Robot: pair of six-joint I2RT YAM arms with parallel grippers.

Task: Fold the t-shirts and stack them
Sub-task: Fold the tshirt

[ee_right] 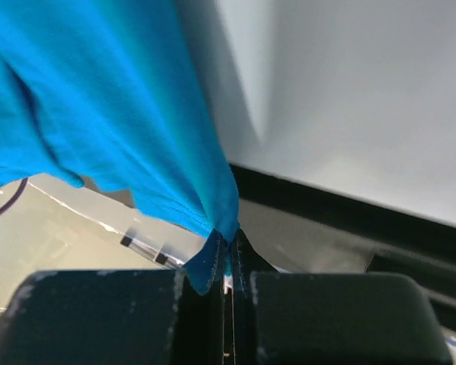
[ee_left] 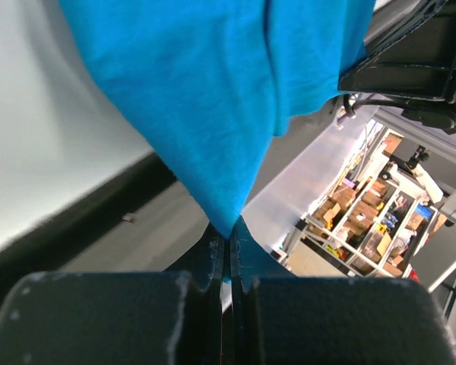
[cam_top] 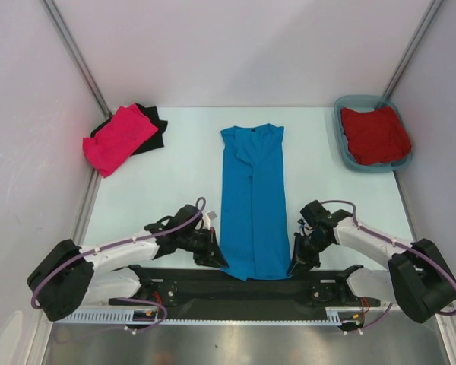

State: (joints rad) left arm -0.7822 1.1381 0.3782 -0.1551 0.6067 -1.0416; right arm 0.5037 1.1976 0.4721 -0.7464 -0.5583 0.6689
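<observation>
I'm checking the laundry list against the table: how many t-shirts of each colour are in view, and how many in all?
blue t-shirt: 1
pink t-shirt: 1
black t-shirt: 1
dark red t-shirt: 1
Total: 4

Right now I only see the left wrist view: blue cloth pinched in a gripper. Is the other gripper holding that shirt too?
Observer: Yes. The right gripper is shut on the other near corner of the blue t-shirt.
Operator: How does the shirt lie?
Observer: It is folded into a long strip down the middle of the table, collar end away from the arms.
Operator: Is there a pile of shirts anywhere?
Observer: At the far left, a pink t-shirt lies on top of a black one.
</observation>
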